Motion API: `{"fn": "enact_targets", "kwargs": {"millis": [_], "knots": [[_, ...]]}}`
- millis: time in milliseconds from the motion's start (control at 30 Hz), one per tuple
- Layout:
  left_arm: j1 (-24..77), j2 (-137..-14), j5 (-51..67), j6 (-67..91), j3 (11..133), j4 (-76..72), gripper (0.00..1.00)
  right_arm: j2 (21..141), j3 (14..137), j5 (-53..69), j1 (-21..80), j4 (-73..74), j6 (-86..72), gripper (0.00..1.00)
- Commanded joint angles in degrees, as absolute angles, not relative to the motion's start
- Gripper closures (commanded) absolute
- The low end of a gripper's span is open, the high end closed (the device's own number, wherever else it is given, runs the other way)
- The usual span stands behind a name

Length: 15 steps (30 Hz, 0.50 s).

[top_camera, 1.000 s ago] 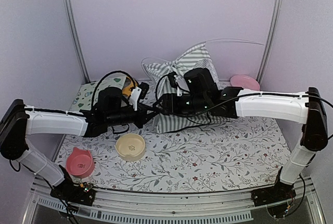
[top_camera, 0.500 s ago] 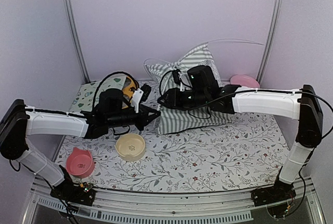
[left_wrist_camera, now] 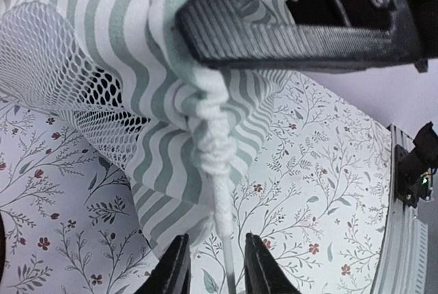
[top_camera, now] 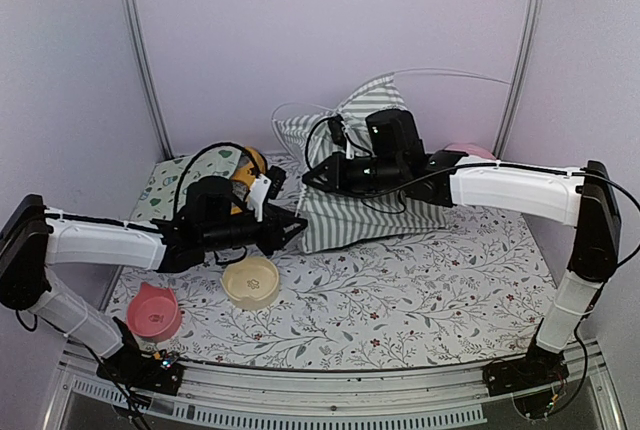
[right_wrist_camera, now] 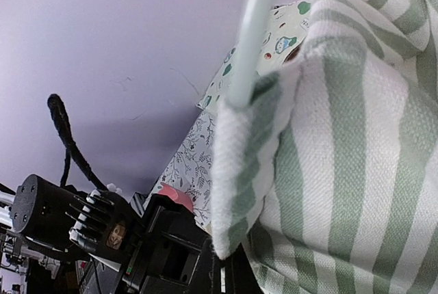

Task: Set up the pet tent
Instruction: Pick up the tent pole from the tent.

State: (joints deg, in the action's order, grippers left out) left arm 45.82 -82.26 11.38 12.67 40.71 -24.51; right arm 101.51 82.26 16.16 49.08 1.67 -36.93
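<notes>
Up at the back, my right gripper [top_camera: 311, 178] pinches the grey-green and white striped fabric tent [top_camera: 372, 220]; my left gripper [left_wrist_camera: 217, 245] is closing, partly open.

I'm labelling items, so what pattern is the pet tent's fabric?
Grey-green and white stripes on the pet tent; clearest in the left wrist view.

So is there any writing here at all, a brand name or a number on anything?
No text can be read in any view.
The pet tent shows only stripes, and the table cover only printed sprigs.
The cream bowl has a faint mark inside, too small to make out.
</notes>
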Motion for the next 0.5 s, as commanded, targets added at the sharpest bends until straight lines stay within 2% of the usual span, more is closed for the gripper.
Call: {"fn": "enact_targets", "kwargs": {"millis": [0,167,267,467], "knots": [[46.3,-80.2,10.6,12.8,39.0,-27.2,0.76,99.4,84.7,15.5,47.7,0.9,-36.6,1.0],[46.2,-80.1,9.2,12.1,40.0,-27.3,1.0,99.6,84.8,15.7,47.7,0.9,-36.9,1.0],[46.4,-80.0,8.9,11.2,40.4,-27.2,1.0,99.3,85.0,15.6,46.2,1.6,-36.6,1.0],[49.2,-79.0,6.9,11.4,35.0,-29.7,1.0,98.6,86.9,21.9,36.1,0.9,-35.7,0.88]]}}
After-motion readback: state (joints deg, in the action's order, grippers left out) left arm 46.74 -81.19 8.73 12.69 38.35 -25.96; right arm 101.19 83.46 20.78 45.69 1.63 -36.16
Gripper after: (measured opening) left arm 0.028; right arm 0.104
